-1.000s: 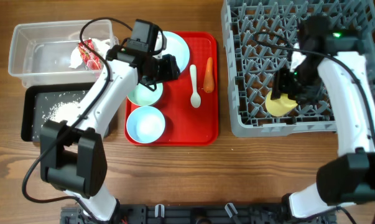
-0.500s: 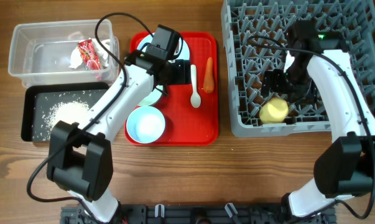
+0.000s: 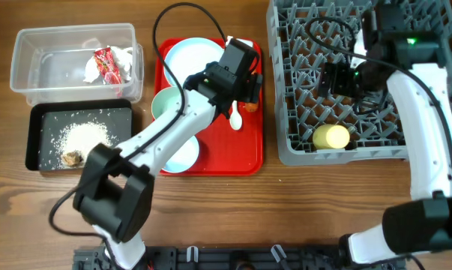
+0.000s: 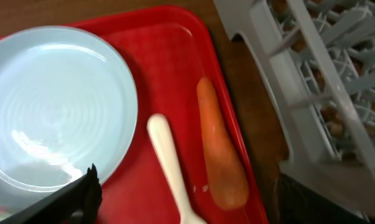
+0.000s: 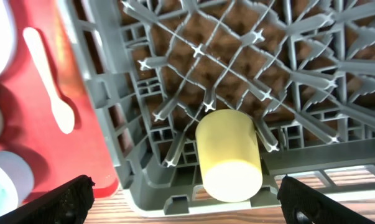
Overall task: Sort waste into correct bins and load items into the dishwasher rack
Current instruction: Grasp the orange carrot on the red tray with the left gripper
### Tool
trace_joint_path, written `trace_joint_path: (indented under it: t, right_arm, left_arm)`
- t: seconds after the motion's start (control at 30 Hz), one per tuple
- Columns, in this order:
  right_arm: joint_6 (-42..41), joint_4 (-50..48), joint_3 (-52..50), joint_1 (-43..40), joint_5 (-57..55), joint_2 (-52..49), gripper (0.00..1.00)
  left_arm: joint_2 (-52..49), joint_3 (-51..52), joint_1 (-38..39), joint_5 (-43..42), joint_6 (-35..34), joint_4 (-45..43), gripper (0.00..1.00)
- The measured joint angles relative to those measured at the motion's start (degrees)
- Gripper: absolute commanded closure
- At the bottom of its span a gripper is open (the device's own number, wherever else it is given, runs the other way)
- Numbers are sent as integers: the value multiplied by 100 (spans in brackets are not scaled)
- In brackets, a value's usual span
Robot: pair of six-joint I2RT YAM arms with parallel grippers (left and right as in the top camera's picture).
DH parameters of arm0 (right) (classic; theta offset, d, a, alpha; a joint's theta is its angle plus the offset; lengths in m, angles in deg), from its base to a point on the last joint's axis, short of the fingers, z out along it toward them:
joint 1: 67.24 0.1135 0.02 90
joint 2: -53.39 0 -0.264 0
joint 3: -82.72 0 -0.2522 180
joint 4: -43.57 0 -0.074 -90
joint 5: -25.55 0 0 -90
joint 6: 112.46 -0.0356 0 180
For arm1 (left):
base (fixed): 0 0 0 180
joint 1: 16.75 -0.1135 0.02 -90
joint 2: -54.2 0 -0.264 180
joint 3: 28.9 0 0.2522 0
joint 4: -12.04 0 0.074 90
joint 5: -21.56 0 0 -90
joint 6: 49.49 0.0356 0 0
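Both grippers spread wide, nothing gripped
The left gripper point(image 4: 203, 208) is seen with its dark fingers far apart over the glossy red tray point(image 4: 168, 56), where a tapered orange carrot point(image 4: 219, 152) lies beside a smooth white spoon point(image 4: 167, 155) and a ringed pale blue plate point(image 4: 50, 106); the right gripper point(image 5: 193, 199) is equally wide and empty above the grey pegged rack point(image 5: 112, 93), in which the cylindrical yellow cup point(image 5: 227, 155) stands upside down
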Motion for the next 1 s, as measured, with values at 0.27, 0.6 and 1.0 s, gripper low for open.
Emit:
trace_joint_path:
  t: [0.27, 0.6, 1.0]
  right_arm:
    - [-17, 15, 17, 0, 17, 195, 3]
    - [9, 20, 17, 0, 17, 195, 2]
    - [50, 20, 17, 0, 17, 195, 3]
  left_arm:
    - [-1163, 2, 247, -76, 682, -684, 10]
    - [-1259, 2, 361, 24, 581, -741, 19]
    - [-1261, 2, 354, 24, -874, -767, 43]
